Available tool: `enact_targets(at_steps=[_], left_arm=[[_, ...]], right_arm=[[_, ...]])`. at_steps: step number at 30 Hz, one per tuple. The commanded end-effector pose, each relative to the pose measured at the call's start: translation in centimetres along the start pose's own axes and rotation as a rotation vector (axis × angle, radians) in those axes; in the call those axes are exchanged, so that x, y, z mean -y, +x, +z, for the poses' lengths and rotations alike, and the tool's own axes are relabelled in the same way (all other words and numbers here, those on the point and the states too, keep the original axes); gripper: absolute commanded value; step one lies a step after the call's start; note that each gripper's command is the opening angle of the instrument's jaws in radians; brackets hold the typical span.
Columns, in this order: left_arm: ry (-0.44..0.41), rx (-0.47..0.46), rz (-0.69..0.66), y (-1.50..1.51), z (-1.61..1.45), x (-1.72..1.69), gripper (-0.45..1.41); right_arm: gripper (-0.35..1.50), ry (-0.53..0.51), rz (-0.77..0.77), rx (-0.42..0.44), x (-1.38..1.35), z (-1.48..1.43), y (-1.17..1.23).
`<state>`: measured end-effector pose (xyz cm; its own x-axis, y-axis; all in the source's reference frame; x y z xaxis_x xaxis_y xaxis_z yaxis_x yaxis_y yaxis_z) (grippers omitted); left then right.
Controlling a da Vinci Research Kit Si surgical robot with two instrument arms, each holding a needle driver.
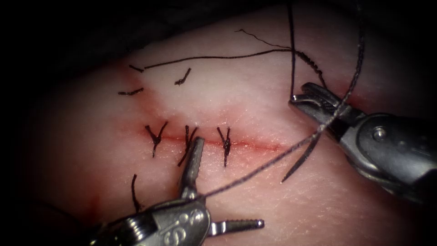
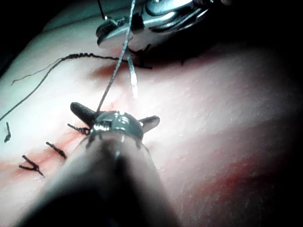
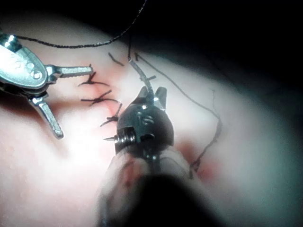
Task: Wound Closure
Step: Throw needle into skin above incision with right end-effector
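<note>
At the lower middle of the endoscope view my left tool (image 1: 230,182) stands wide open and grips nothing: one jaw points up, its tip at the cut (image 1: 209,140) between the second and third stitches (image 1: 226,143), and the other points toward the frame's right. The thread (image 1: 255,171) runs into the crotch between these spread jaws and slants up to the right, crossing over my right tool and going on to the upper right. The cut lies level across the middle of the tissue (image 1: 273,77), with red fluid (image 1: 268,146) along it and three stitches over it. Cut ends (image 1: 183,77) lie loose on the tissue at the upper left and lower left. Past the right end of the cut hangs the needle (image 1: 300,159), out of the tissue, pointing down and left toward my left tool but well apart from it; whether its tip touches the surface I cannot tell. At the right my right tool (image 1: 298,93) is clenched on the needle near one end, most of the curve free. In the left wrist view the needle (image 2: 133,80) hangs below that tool beside the thread.
</note>
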<state>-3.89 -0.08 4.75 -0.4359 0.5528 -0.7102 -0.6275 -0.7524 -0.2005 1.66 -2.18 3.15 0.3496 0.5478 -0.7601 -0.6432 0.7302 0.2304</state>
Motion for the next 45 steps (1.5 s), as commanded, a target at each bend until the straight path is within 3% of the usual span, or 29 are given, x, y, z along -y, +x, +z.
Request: enact_targets(at_steps=[1, 6, 9, 10, 18, 20, 21, 22, 32, 37, 45], left_arm=[[-0.028, -0.002, -0.014, 0.07, 0.07, 0.02, 1.18], [-0.184, -0.033, -0.096, 0.11, 0.09, 0.02, 1.12], [-0.275, -0.044, -0.129, 0.08, 0.15, 0.04, 0.76], [-0.315, -0.053, -0.133, 0.02, 0.20, 0.08, 0.44], [-0.373, -0.054, -0.177, -0.25, 0.46, 0.39, 0.16], [-0.363, -0.048, -0.189, -0.30, 0.48, 0.39, -0.01], [-0.352, -0.051, -0.145, -0.32, 0.50, 0.38, -0.19], [-0.348, -0.052, -0.127, -0.32, 0.51, 0.37, -0.23], [-0.298, -0.032, -0.091, -0.28, 0.67, 0.25, -0.16], [-0.258, 0.025, -0.076, -0.37, 0.76, 0.24, -0.11], [-0.263, 0.086, -0.050, -0.55, 0.81, 0.25, -0.03]], right_arm=[[-0.35, 0.045, -0.011, -0.050, -0.09, 0.15, 0.03], [-0.35, 0.209, -0.175, -0.207, -0.22, 0.26, 0.05], [-0.35, 0.278, -0.251, -0.281, -0.23, 0.33, 0.05], [-0.35, 0.321, -0.309, -0.339, -0.24, 0.36, 0.05], [-0.35, 0.354, -0.461, -0.318, -0.20, 0.45, 0.05], [-0.35, 0.349, -0.485, -0.321, -0.20, 0.48, 0.05], [-0.35, 0.337, -0.519, -0.328, -0.18, 0.51, 0.05], [-0.35, 0.332, -0.537, -0.332, -0.17, 0.53, 0.05], [-0.35, 0.293, -0.618, -0.341, -0.07, 0.75, 0.08], [-0.35, 0.287, -0.657, -0.362, -0.07, 0.85, 0.15], [-0.35, 0.273, -0.702, -0.377, -0.17, 1.04, 0.11]])
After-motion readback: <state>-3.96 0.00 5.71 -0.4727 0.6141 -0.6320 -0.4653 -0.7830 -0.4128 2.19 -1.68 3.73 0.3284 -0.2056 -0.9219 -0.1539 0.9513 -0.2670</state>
